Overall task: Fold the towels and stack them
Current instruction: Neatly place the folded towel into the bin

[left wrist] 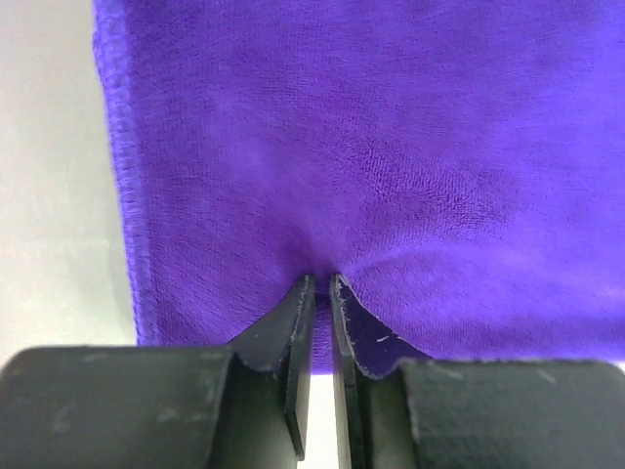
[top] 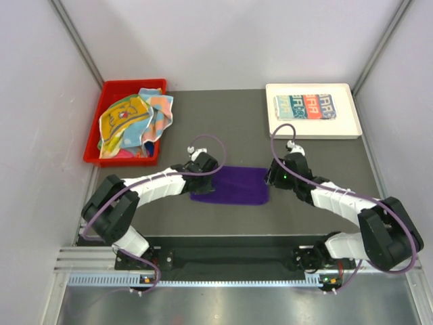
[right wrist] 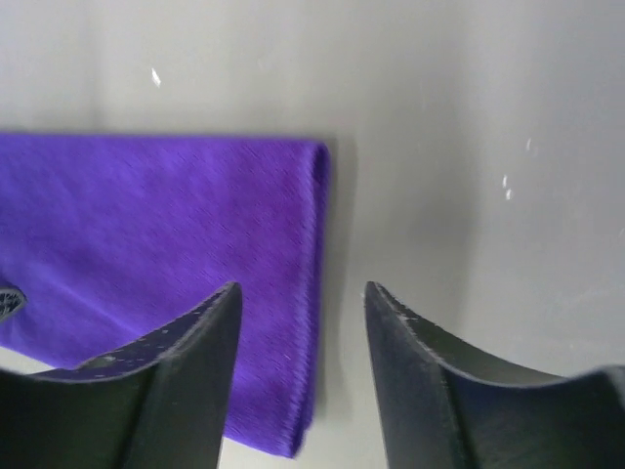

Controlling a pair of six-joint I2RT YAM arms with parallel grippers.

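We get bright, even light from above in the top view, sharp all over, with soft shadows under the arms [top: 155,184] and a pale sheen on the plate [top: 237,305] along the bottom edge. In the left wrist view the towel [left wrist: 371,147] weave is crisp and the fingers [left wrist: 283,342] are dark. The right wrist view is soft throughout; white specks glint on the table [right wrist: 469,117], and a thin shadow lines the towel's right edge.

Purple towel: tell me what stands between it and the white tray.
No loose object lies on the mat between the purple towel and the tray. Only the right gripper hovers at the towel's right edge, on that side.
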